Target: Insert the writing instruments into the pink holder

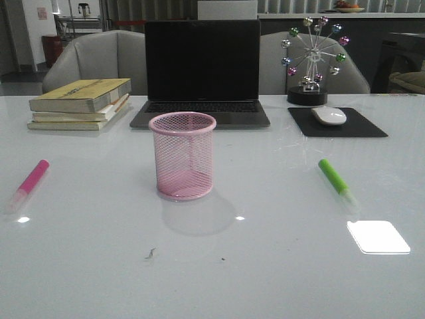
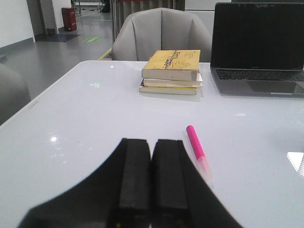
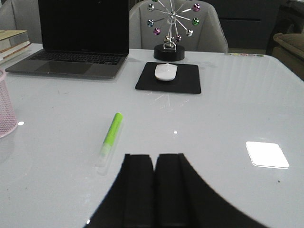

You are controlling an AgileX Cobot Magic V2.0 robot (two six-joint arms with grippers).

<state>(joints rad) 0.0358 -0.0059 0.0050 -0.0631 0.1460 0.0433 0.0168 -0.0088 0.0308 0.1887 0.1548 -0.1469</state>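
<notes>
The pink holder [image 1: 182, 155] stands empty on the table [image 1: 279, 266] in front of the laptop [image 1: 201, 70]. The pink marker [image 2: 198, 149] lies left of it, just ahead of the left claw [image 2: 151, 178], pointing away. The green marker [image 3: 109, 137] lies right of it, near the right claw [image 3: 154, 183]. Both claws are pressed together, holding nothing.

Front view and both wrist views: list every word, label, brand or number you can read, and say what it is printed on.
No text is legible in any view.
Top book of the stack: dark markings on its yellow cover, too blurred to read.
Laptop: screen dark, key legends too small to read.
Pink highlighter, green highlighter, pink holder, mouse: no print visible.
</notes>
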